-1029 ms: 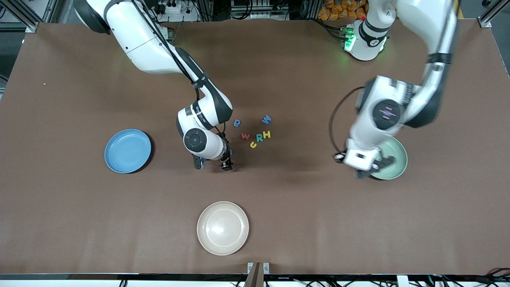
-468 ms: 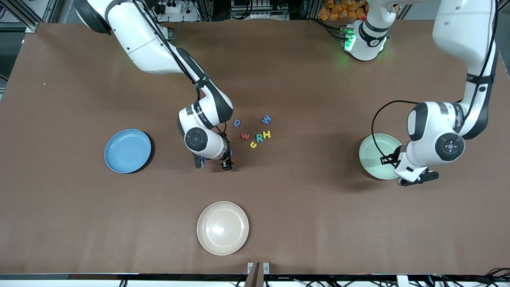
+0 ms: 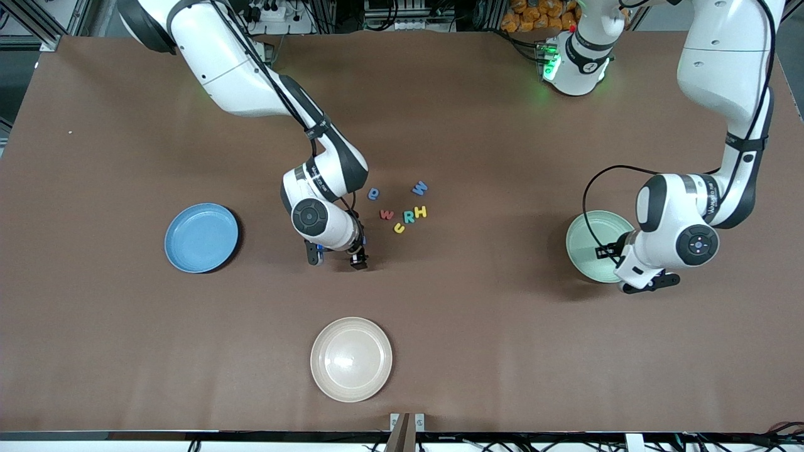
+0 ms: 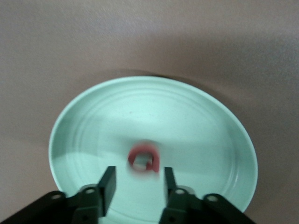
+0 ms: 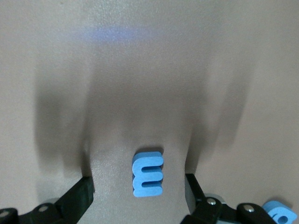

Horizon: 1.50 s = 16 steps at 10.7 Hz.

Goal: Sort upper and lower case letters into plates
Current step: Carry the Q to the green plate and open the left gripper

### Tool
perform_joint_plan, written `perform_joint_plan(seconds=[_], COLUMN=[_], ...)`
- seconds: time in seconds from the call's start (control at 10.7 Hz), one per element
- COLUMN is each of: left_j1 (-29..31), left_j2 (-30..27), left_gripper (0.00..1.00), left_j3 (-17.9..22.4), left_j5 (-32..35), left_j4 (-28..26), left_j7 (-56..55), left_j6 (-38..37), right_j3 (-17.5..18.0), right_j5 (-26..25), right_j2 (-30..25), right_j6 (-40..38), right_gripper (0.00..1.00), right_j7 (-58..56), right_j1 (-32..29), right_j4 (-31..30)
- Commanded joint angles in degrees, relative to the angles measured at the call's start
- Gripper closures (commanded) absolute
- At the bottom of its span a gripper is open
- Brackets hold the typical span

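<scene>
Over the mint plate [image 4: 196, 107], the left hand [image 4: 138, 186] is open, a red letter [image 4: 145, 158] loose between its fingers; the right hand [image 5: 140, 193] is open around a blue letter [image 5: 148, 173] on the worktop [image 3: 440, 314]

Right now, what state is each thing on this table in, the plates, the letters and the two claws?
Mint plate: holds one red letter.
Blue plate: no letters visible in it.
Cream plate: no letters visible in it.
Letter pile: loose on the table.
Blue m: flat on the table between the right claw's fingers.
Left claw: open, over the mint plate.
Right claw: open around the m.
</scene>
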Motion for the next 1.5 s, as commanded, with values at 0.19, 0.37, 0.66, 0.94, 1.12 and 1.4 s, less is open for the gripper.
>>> perform_joint_plan(seconds=[0.19, 0.37, 0.66, 0.94, 1.12, 1.4], left_j1=[-0.6, -0.8, -0.8, -0.7, -0.6, -0.5], left_j2=[-8.4, -11.6, -15.8, -21.5, -24.9, -27.7], left_gripper=[0.0, 0.0, 0.0, 0.0, 0.0, 0.0], left_j3=[-1.8, -4.1, -5.4, -6.8, -7.2, -7.5], left_j5=[0.4, 1.2, 1.4, 1.4, 1.4, 1.4], left_j4=[2.1, 6.8, 10.7, 11.0, 11.0, 11.6], left_j7=[1.4, 0.6, 0.6, 0.7, 1.0, 1.4], left_j6=[-3.4, -9.9, -15.1, -15.9, -16.8, -18.9], right_j3=[-0.2, -0.2, -0.2, -0.2, -0.2, -0.2], right_j5=[-2.0, -2.6, -3.7, -4.1, -4.9, -5.3], right_j2=[-0.7, -0.8, -0.8, -1.1, -1.3, -1.4], right_j6=[0.2, 0.3, 0.2, 0.0, 0.1, 0.2], right_gripper=[0.14, 0.14, 0.17, 0.17, 0.24, 0.41], right_j7=[1.5, 1.6, 1.7, 1.7, 1.7, 1.7], right_j1=[1.7, 1.8, 1.8, 1.8, 1.8, 1.8], right_j4=[-2.3, -2.5, -2.6, -2.6, -3.5, -3.6])
